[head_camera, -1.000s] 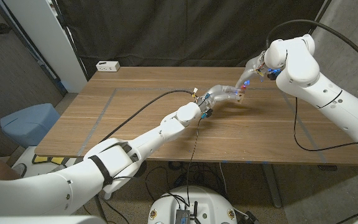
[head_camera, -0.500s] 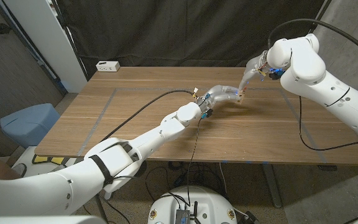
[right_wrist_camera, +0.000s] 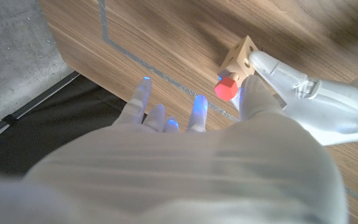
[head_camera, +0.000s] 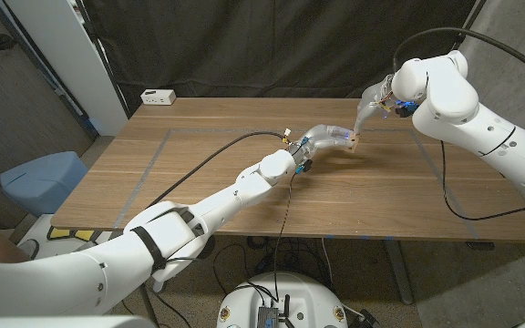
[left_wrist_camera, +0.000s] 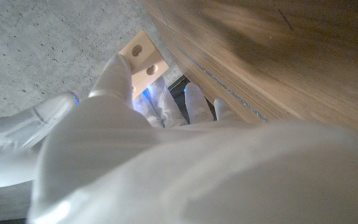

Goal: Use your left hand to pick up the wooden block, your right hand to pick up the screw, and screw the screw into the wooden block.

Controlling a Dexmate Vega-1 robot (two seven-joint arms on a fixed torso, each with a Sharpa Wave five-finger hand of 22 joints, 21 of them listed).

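The small pale wooden block with round holes in its faces (right_wrist_camera: 240,55) is held up over the far middle of the brown wooden table (head_camera: 199,173), gripped by the robot's white left hand (head_camera: 333,138). In the left wrist view the block (left_wrist_camera: 140,54) sits at that hand's fingertips (left_wrist_camera: 118,65), pinched there. The red screw with a faceted plastic head (right_wrist_camera: 227,87) sits against one face of the block, its head proud of the wood, so it appears to be seated in a hole; its shank cannot be seen.

The right hand (right_wrist_camera: 191,134) comes in from the far right side, fingers spread and reaching toward the block. One fingertip lies just beside the red head, yet whether it truly pinches the head cannot be told from these pictures.

The step in hand looks like turning the screw home. To do it well, the left hand should keep the block steady and the holed face toward the right hand. The right hand should take the head between thumb and a finger, stay in line with the hole, and turn with light inward pressure, since a sideways push could tip the screw out or twist the block in the pinch
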